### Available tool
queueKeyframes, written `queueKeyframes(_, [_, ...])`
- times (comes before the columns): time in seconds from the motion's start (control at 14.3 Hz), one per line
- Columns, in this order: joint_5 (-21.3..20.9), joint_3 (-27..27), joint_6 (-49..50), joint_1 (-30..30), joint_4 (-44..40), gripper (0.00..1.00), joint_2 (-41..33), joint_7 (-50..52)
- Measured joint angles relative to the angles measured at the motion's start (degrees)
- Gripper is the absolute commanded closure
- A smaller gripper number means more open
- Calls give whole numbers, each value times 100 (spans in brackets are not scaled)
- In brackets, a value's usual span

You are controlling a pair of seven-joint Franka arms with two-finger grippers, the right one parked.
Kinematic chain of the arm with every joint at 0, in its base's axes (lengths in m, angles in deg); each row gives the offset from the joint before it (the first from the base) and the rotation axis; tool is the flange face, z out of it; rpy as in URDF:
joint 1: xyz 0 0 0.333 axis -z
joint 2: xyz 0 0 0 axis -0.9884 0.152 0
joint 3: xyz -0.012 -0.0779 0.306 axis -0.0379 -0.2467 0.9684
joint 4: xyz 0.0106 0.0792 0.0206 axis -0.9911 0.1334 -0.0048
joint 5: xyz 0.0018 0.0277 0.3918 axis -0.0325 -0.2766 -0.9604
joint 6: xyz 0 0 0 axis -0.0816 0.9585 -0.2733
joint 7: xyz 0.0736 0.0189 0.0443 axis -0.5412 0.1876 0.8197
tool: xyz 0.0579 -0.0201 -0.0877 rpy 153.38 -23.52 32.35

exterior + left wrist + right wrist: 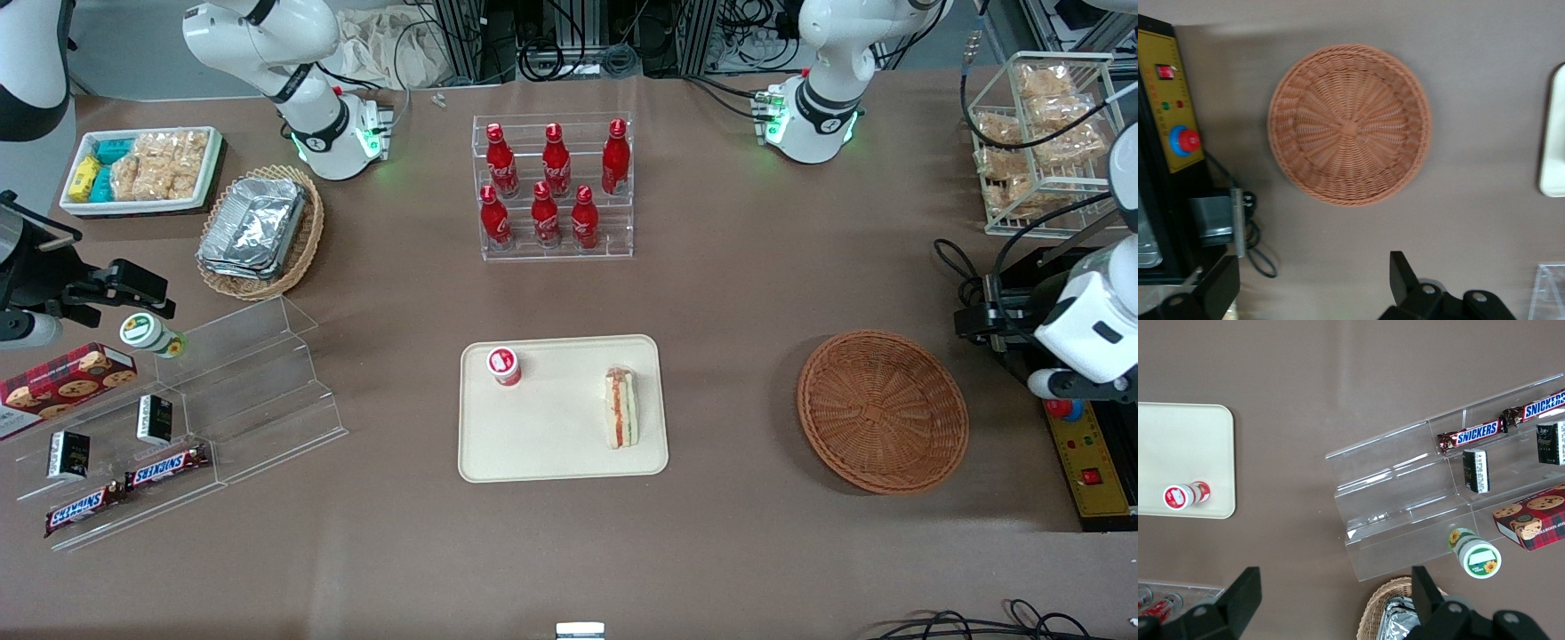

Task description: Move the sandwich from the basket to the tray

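Observation:
The sandwich (621,407) stands on its edge on the cream tray (551,444), at the tray's side toward the working arm, filling stripes facing up. The round reddish-brown basket (882,411) sits beside the tray, toward the working arm's end, with nothing in it. It also shows in the left wrist view (1349,125), with a strip of the tray's rim (1555,133). My left gripper (973,316) hangs high above the table near the basket, toward the working arm's end. It is open and holds nothing (1311,280).
A red-lidded cup (503,365) stands on the tray. A rack of red bottles (553,187) stands farther from the camera than the tray. A yellow control box with a red button (1089,453) lies beside the basket. Clear shelves with snacks (178,418) are toward the parked arm's end.

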Motion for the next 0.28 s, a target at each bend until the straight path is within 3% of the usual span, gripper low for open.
queueKeyframes(0.14, [372,950,-5,726,0,0,-11,-117])
queueKeyframes(0.28, [602,1390,-29,1043,-1,0,-11,-126])
